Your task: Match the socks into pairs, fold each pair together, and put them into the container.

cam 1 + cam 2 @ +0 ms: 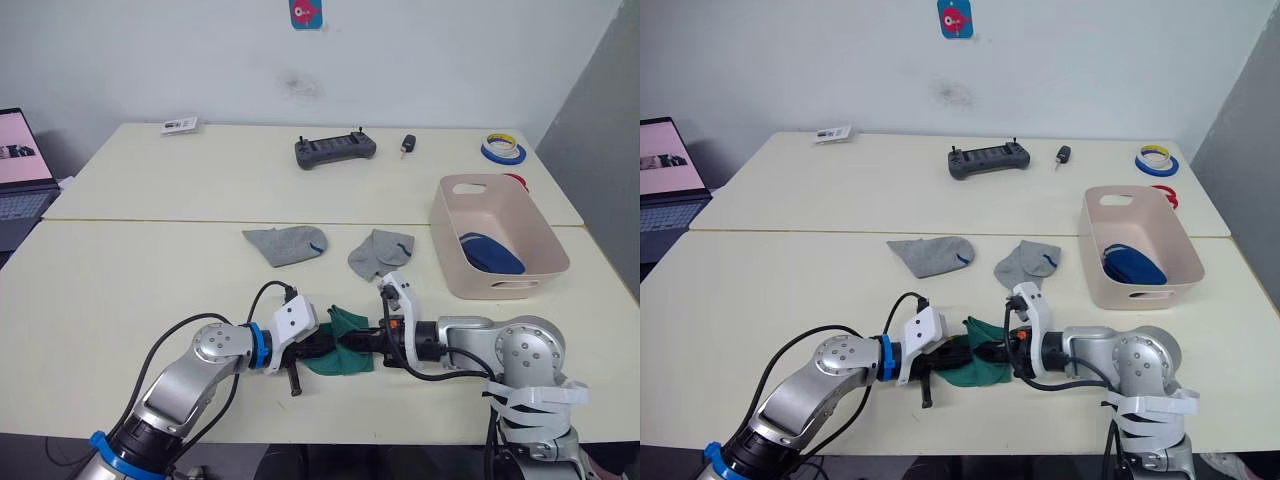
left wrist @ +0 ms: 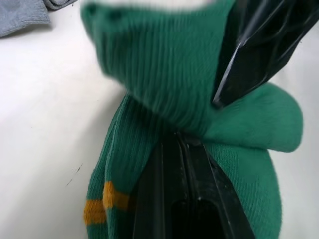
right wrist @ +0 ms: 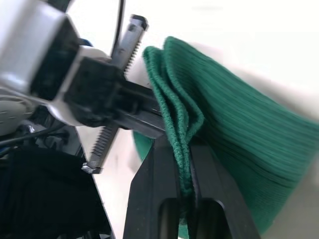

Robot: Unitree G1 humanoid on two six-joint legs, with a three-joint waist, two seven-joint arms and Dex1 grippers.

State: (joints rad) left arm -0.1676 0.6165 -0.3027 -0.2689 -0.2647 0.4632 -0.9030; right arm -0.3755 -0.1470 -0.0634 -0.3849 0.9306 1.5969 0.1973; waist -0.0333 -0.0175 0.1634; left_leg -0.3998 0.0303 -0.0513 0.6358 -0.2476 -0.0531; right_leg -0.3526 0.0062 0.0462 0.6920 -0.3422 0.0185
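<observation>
Right wrist view shows the right pincer [image 3: 184, 164] clamped on the green socks [image 3: 239, 139]; the left pincer [image 1: 325, 345] presses on them from the opposite side, low over the surface [image 1: 130, 280], probably to fold the pair before the container [image 1: 497, 205].

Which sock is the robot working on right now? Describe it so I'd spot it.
Start at the near edge of the table, where the left gripper and right gripper meet. The right one is shut on the green sock bunched between them; the left one presses on it. The two socks beyond it are grey.
</observation>
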